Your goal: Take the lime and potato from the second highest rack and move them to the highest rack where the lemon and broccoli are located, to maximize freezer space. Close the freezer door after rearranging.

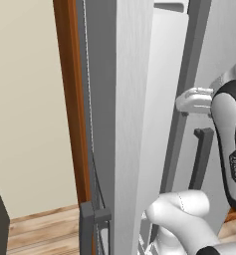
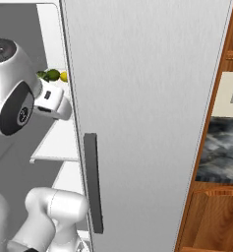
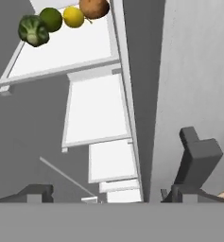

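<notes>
On my hand view I see the highest rack [image 3: 61, 56] as a white shelf running toward eleven o'clock, and all four foods sit in a row along its far end: the broccoli [image 3: 33, 30] dark green and knobbly, the lime [image 3: 51, 19] round and green just beside it, the lemon [image 3: 73, 17] yellow, and the potato [image 3: 93, 6] brown, cut off by the top edge. The second highest rack [image 3: 98, 111] below it is bare white.

The freezer door [image 1: 124, 124] is a tall brushed-silver slab seen edge-on in the left base view, standing open at nine o'clock from the arm. I cannot make out its dispenser panel from here.

In the right base view the plain silver door [image 2: 147, 118] with its dark handle [image 2: 93, 182] hides most of the freezer; only the lime [image 2: 52, 75], lemon and part of the broccoli peek out at ten o'clock — the rest is behind the arm.

The gripper [image 3: 111, 196] shows two dark finger tips set wide apart at the bottom of the hand view — claw spread, nothing between them.
</notes>
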